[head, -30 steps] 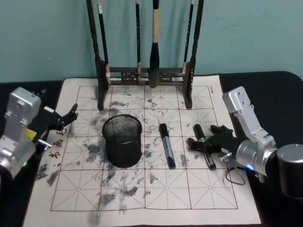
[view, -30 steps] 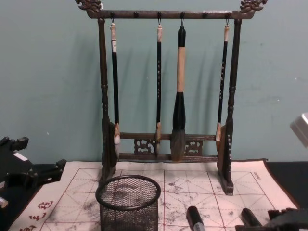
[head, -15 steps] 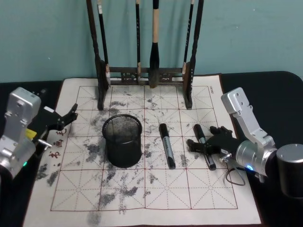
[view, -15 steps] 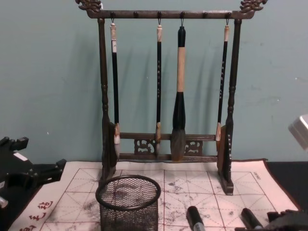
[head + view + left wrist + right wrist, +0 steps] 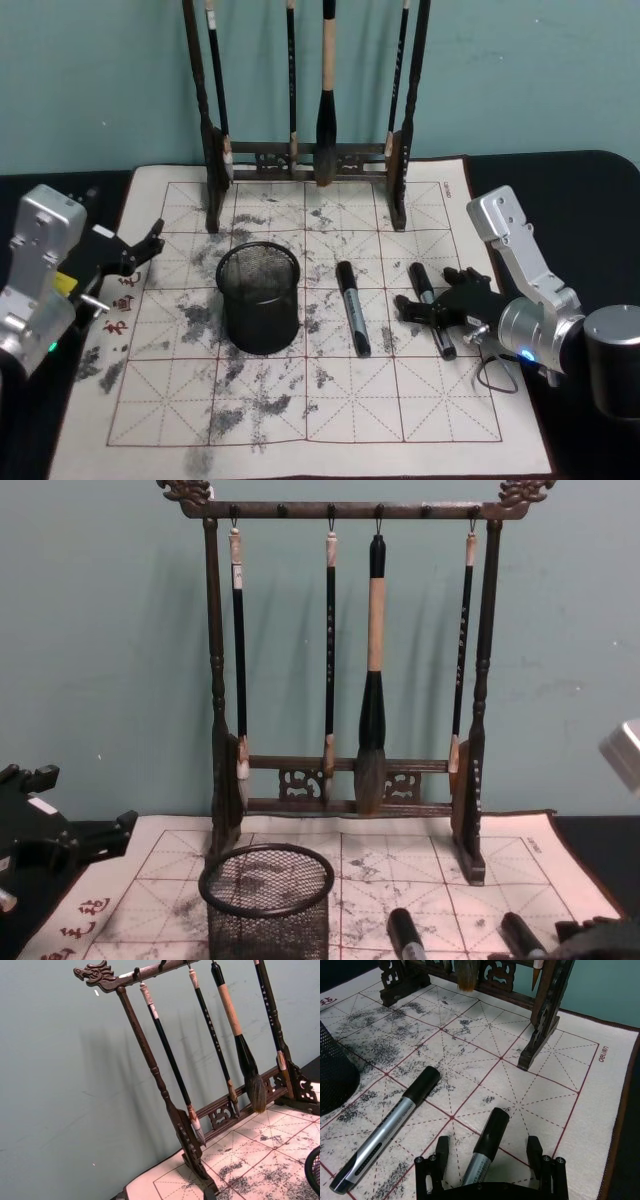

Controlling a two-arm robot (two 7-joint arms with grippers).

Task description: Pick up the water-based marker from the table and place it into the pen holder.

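— What lies nearest the robot?
— The front of a white felt calligraphy mat with a red grid and grey ink smudges, spread on a black table.

— And the working arm?
— The right gripper sits low over the mat's right part. Its black fingers are spread wide on either side of a grey-barrelled marker with a black cap. The marker lies flat on the mat, cap pointing away from the robot. There is a gap at each finger, so nothing is grasped.

— Anything beside it?
— A second marker of the same black-and-grey make lies flat just to the left. It is between the first one and the small black wire-mesh pen holder with a thick round rim, which stands upright on the mat.

— The other arm?
— The left gripper hangs at the mat's left edge, well apart from the pen holder. Whether it is released or clenched cannot be told.

— And farthest back?
— A tall dark carved wooden brush rack stands at the mat's far edge. Four calligraphy brushes hang from its top bar, before a teal wall.
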